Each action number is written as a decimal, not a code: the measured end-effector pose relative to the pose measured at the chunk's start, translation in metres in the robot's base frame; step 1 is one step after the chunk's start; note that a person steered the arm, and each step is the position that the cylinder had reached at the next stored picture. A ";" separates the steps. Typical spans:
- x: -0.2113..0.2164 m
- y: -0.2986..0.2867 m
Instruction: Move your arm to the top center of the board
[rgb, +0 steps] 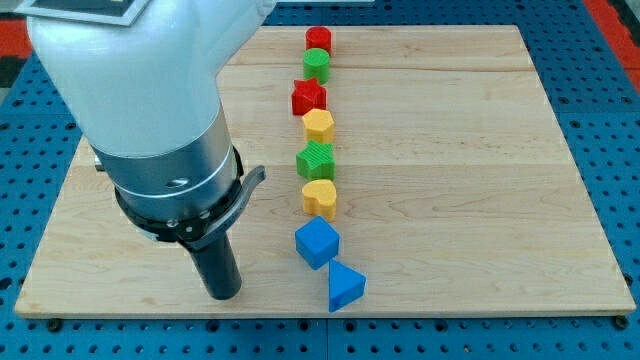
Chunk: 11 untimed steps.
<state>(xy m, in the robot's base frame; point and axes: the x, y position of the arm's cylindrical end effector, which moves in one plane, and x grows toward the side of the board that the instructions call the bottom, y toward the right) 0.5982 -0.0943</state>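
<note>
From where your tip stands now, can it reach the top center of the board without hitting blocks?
Probably yes. My tip is left of the block column, and the board looks bare along that side up to the red block, which sits right at top center.

The arm (150, 90) runs out of the picture at eleven o'clock, so its upper part is cut off by the top edge. Its wide body covers the wooden board (480, 180) from nine to eleven o'clock, hiding that corner and part of the edge there. My tip (222, 296) stands at seven o'clock, well apart from the blue cube (317, 243) and blue triangular block (346, 286) at its three o'clock. The blue pegboard (600, 60) under the board is cut off by every edge.
</note>
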 end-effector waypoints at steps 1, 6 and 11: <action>0.000 0.051; -0.129 0.040; -0.404 0.067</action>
